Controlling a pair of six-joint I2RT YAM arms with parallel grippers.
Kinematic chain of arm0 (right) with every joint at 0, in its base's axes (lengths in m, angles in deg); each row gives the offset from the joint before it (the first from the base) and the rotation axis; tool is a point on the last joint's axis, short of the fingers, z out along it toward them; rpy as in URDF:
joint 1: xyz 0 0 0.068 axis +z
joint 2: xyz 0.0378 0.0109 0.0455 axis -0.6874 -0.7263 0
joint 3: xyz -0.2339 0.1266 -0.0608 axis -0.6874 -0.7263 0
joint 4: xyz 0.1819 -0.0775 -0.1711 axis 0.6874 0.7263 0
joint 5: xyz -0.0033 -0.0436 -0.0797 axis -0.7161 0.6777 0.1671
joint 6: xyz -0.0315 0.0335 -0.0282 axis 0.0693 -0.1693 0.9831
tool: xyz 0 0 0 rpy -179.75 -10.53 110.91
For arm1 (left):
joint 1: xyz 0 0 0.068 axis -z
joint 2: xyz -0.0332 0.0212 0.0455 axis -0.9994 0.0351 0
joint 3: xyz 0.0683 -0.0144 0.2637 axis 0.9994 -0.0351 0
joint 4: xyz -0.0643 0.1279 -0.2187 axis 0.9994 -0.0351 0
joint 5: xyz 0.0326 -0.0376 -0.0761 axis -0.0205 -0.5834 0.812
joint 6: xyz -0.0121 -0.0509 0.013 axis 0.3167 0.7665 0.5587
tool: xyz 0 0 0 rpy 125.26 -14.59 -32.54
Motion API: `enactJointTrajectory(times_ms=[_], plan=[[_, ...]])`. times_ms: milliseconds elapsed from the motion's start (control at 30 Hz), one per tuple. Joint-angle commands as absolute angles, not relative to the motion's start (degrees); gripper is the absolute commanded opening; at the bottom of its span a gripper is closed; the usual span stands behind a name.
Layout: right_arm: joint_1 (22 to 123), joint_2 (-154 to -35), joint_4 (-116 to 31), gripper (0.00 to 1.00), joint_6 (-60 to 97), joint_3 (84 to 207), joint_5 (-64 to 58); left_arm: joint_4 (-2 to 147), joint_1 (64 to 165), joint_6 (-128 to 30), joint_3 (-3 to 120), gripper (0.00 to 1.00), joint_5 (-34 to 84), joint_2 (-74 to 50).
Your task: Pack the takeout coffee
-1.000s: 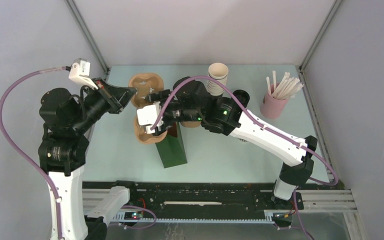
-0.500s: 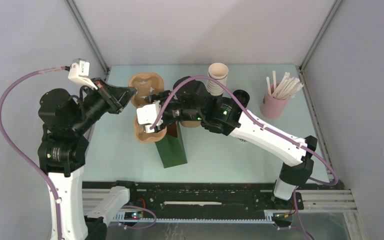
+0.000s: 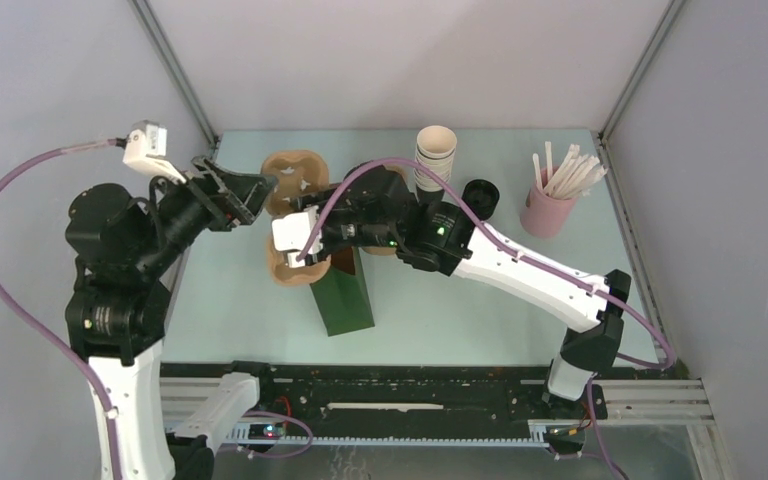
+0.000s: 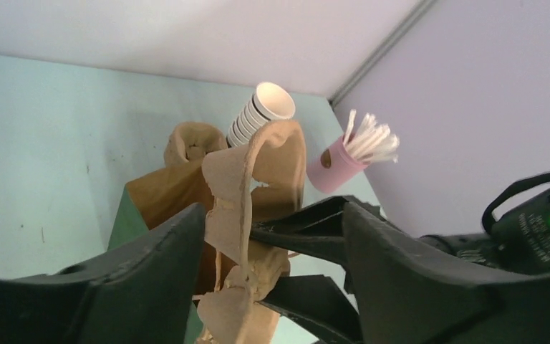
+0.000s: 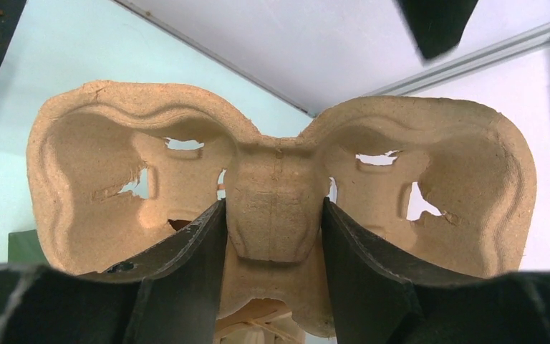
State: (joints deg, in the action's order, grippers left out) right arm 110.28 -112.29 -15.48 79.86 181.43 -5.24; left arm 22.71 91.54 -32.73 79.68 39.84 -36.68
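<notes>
The takeout coffee is not in view. A brown pulp two-cup carrier [image 3: 295, 170] hangs over the upright green bag [image 3: 348, 297]. My right gripper [image 3: 305, 205] is shut on the carrier's centre bridge [image 5: 275, 215], with a finger pressed against each side and an empty cup well on either hand. My left gripper [image 3: 262, 188] stands open at the carrier's far lobe. In the left wrist view the carrier's edge [image 4: 233, 193] stands between the spread left fingers [image 4: 165, 251], unclamped. The bag's brown inside [image 4: 159, 198] shows behind it.
A tall stack of white-rimmed cups [image 3: 436, 156] stands at the back, with a squat black stack of lids [image 3: 481, 196] to its right. A pink holder of wooden stirrers [image 3: 548, 206] stands at the back right. The enclosure's walls close in the left, back and right sides.
My left gripper has opened, letting go of the carrier's edge, and that arm has drawn slightly left. My right gripper has tightened on the carrier's middle and still holds it.
</notes>
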Motion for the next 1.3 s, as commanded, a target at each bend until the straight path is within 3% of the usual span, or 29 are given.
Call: enactJointTrajectory(times_ms=[0, 167, 400, 533, 667, 833, 1033, 1133, 1267], plan=[[109.73, -107.17, -19.64, 0.57, 77.08, 179.14, -2.44, 20.17, 91.23, -33.96, 83.56, 0.81, 29.40, -39.85], [108.58, -100.32, -21.01, 0.57, 74.77, 173.48, 1.66, 17.76, 91.24, -34.70, 79.76, 0.87, 21.65, -43.54], [107.33, -88.30, -22.12, 0.57, 71.88, 165.37, 4.32, 17.66, 92.97, -34.19, 72.49, 0.81, 31.93, -39.55], [107.32, -84.56, -22.07, 0.57, 71.47, 163.14, 5.94, 15.69, 103.70, -34.78, 72.73, 0.85, 18.88, -35.57], [107.41, -83.27, -21.29, 0.57, 71.86, 162.41, 6.69, 15.97, 106.54, -35.13, 71.47, 0.82, 11.20, -33.43], [107.50, -81.52, -21.94, 0.57, 71.84, 161.25, 6.23, 15.51, 108.01, -35.97, 70.26, 0.62, 7.84, -31.97], [107.54, -82.07, -21.50, 0.57, 71.79, 161.27, 7.19, 16.36, 109.99, -35.72, 68.04, 0.52, 11.92, -31.91], [107.67, -82.27, -21.75, 0.57, 71.36, 161.05, 7.38, 16.66, 110.30, -35.98, 67.33, 0.35, 13.19, -32.69], [108.17, -83.09, -21.23, 0.56, 71.56, 161.77, 7.74, 19.12, 110.32, -38.27, 68.25, 0.02, 17.10, -33.23]])
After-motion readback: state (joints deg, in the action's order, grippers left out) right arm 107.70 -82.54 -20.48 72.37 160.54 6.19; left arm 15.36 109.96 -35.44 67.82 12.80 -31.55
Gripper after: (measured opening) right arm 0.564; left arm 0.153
